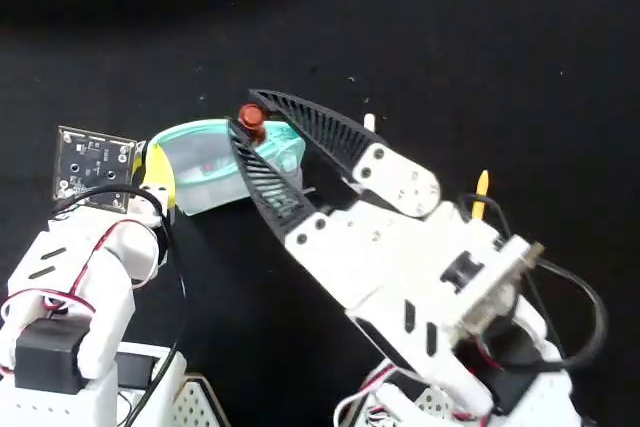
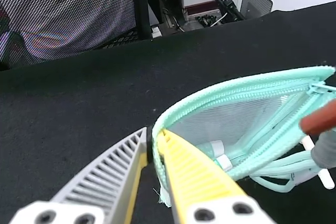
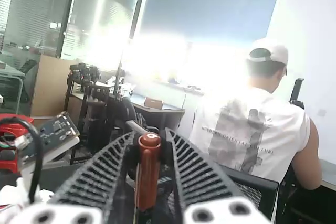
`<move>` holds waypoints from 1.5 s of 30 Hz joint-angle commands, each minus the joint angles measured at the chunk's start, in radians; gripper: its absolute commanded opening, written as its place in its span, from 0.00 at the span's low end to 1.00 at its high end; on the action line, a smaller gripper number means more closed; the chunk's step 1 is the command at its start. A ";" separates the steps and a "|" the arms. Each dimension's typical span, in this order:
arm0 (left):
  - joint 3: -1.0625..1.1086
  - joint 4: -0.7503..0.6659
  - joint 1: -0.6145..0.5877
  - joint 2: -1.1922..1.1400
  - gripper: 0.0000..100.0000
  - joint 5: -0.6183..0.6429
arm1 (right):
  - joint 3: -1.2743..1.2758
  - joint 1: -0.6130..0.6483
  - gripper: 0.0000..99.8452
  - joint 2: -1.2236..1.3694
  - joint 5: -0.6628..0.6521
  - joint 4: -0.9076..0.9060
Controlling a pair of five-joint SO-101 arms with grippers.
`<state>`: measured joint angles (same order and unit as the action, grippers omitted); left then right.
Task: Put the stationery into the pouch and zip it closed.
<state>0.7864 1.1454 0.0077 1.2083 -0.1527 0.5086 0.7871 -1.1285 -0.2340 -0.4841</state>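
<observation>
Right gripper (image 1: 245,115) (image 3: 148,140) clamped on red marker (image 1: 251,119) (image 3: 147,171); left gripper (image 1: 155,169) (image 2: 154,140) pinched on pouch (image 1: 205,162) (image 2: 236,114).
The right arm stretches from near right toward far left and holds the marker over the open mint pouch's right end. The left arm, folded at near left, grips the pouch's left rim. A yellow pencil (image 1: 482,192) lies on the black table (image 1: 450,47), right of the right arm.
</observation>
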 commanded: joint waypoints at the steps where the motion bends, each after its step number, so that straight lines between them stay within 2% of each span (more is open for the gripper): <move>1: 0.137 0.008 -0.010 -0.028 0.03 -0.003 | -0.016 0.014 0.01 0.045 0.003 0.060; 7: 0.140 0.008 -0.012 -0.028 0.03 -0.003 | -0.016 0.011 0.01 0.159 0.002 0.167; 14: 0.140 0.008 -0.012 -0.028 0.03 -0.003 | 0.044 0.011 0.01 0.243 -0.095 0.176; 27: 0.142 0.008 -0.012 -0.028 0.03 -0.003 | 0.498 0.011 0.01 -0.038 -0.095 0.173; 29: 0.142 0.008 -0.012 -0.028 0.03 -0.003 | 0.507 0.011 0.05 -0.056 -0.095 0.126; 33: 0.142 0.008 -0.012 -0.028 0.03 -0.003 | 0.406 0.011 0.21 -0.056 -0.087 -0.114; 40: 0.142 0.008 -0.012 -0.028 0.03 -0.003 | 0.071 0.005 0.20 -0.067 -0.089 -0.428; 42: 0.142 0.009 -0.012 -0.028 0.03 -0.003 | -0.031 -0.048 0.20 -0.067 -0.089 -0.506; 45: 0.142 0.011 -0.012 -0.028 0.03 -0.003 | -0.094 -0.239 0.20 -0.067 -0.087 -0.582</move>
<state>0.7864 1.1454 0.0077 1.2083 -0.1527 0.5117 0.7043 -1.1930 -0.3230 -1.0058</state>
